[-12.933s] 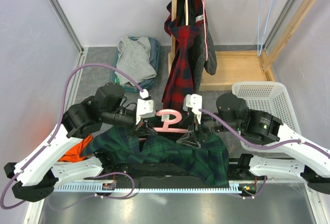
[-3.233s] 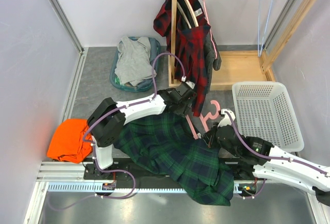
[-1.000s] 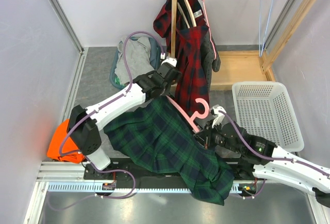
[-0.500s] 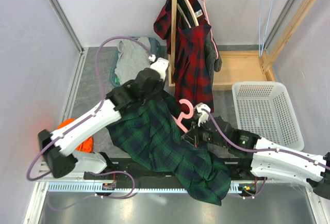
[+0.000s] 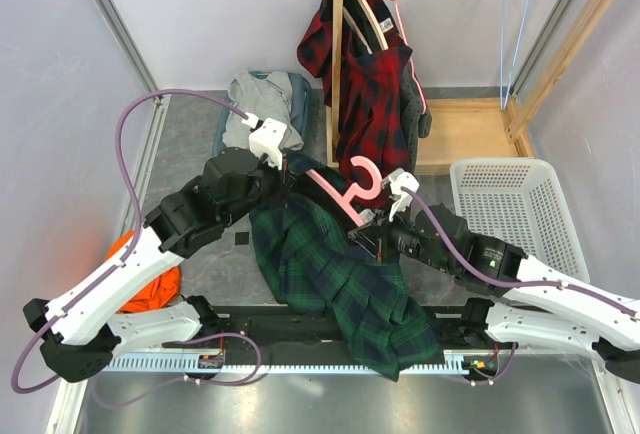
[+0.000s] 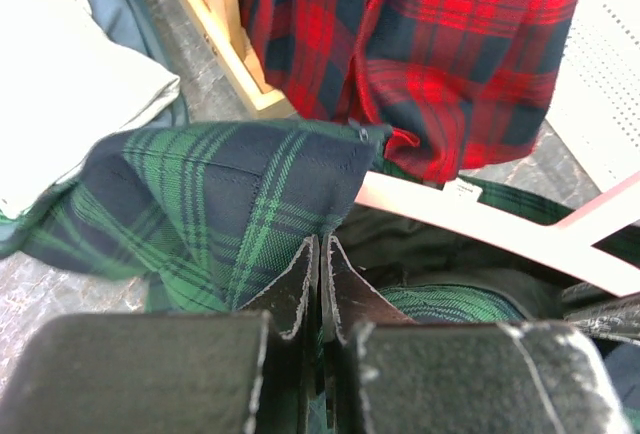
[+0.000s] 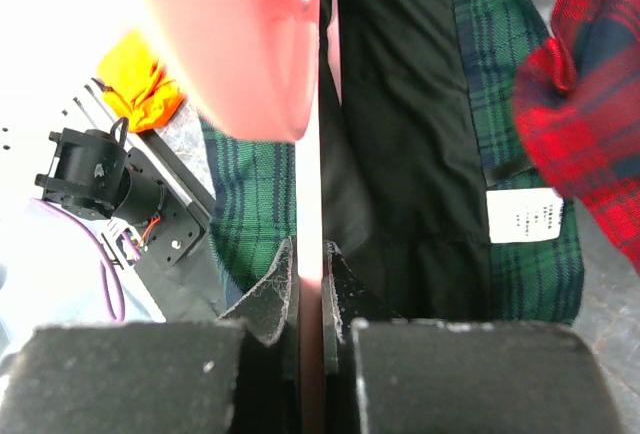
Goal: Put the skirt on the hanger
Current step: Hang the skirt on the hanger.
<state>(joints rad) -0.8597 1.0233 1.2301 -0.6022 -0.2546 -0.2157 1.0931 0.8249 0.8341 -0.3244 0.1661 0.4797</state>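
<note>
The green plaid skirt (image 5: pixel 325 269) hangs in a long bundle from between the two arms down to the table's near edge. My left gripper (image 5: pixel 287 176) is shut on its waistband corner (image 6: pixel 250 189), held up off the table. A pink hanger (image 5: pixel 348 189) slants through the skirt's top, hook upward, and its arm (image 6: pixel 470 222) passes just beyond the left fingers. My right gripper (image 5: pixel 378 232) is shut on the hanger's bar (image 7: pixel 310 204), beside the skirt's black lining (image 7: pixel 400 154) and white label (image 7: pixel 520 216).
A wooden clothes rack (image 5: pixel 455 134) stands at the back with a red plaid garment (image 5: pixel 372 84) hanging just behind the hanger. A white basket (image 5: pixel 520 216) sits right. Grey clothes in a teal bin (image 5: pixel 255 104) lie back left, and an orange cloth (image 5: pixel 145 289) lies left.
The left arm has swung farther back with the skirt's corner. The right gripper has carried the hanger away from the bases. The skirt now hangs narrower.
</note>
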